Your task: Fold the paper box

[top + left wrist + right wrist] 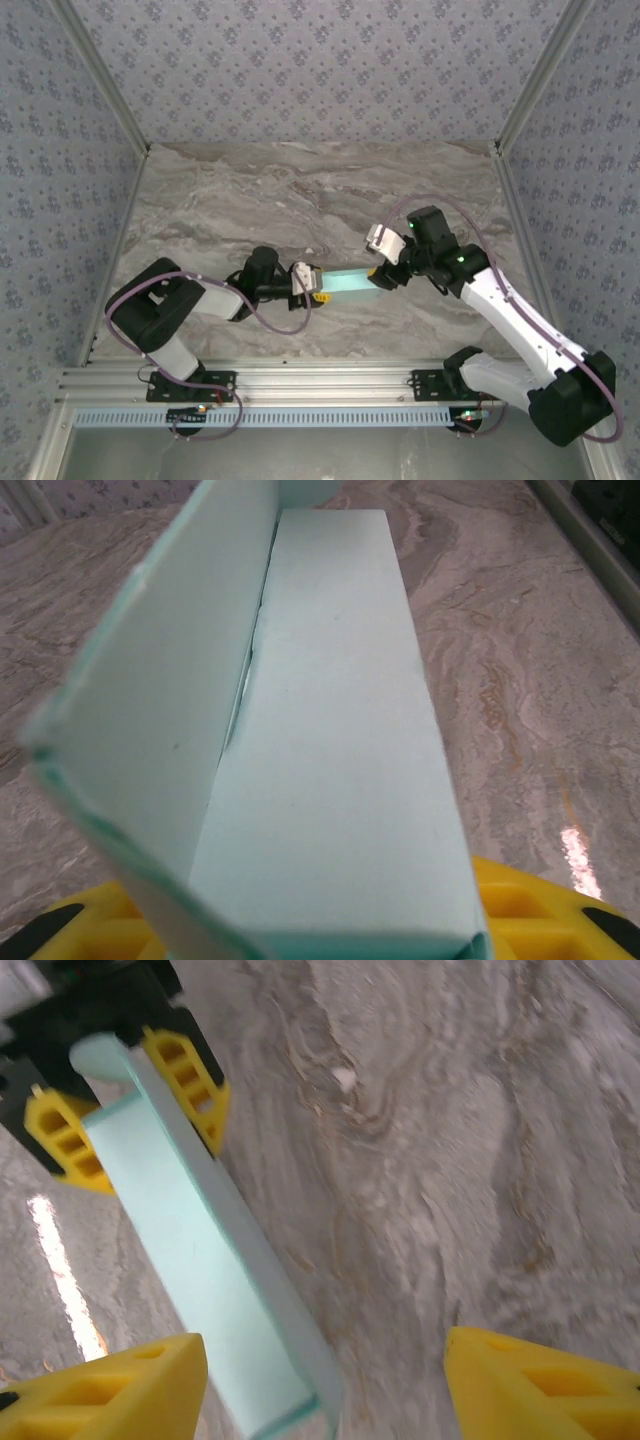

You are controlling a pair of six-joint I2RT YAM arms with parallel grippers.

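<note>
As held over mid-table, box: long base panel with one side wall folded up (about upright); end flaps cannot be told. Left hand closed on its left end. Right hand wide open at the other end, gripping nothing. Folding partly done; remaining walls, tabs and closure outstanding.

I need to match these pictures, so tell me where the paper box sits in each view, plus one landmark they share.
Top external: paper box lies just below the picture's centre.
Left wrist: it runs up the middle, away from the camera.
Right wrist: it slants from upper left to bottom centre.
Shared landmark: the left claw's yellow fingers gripping one end.
</note>
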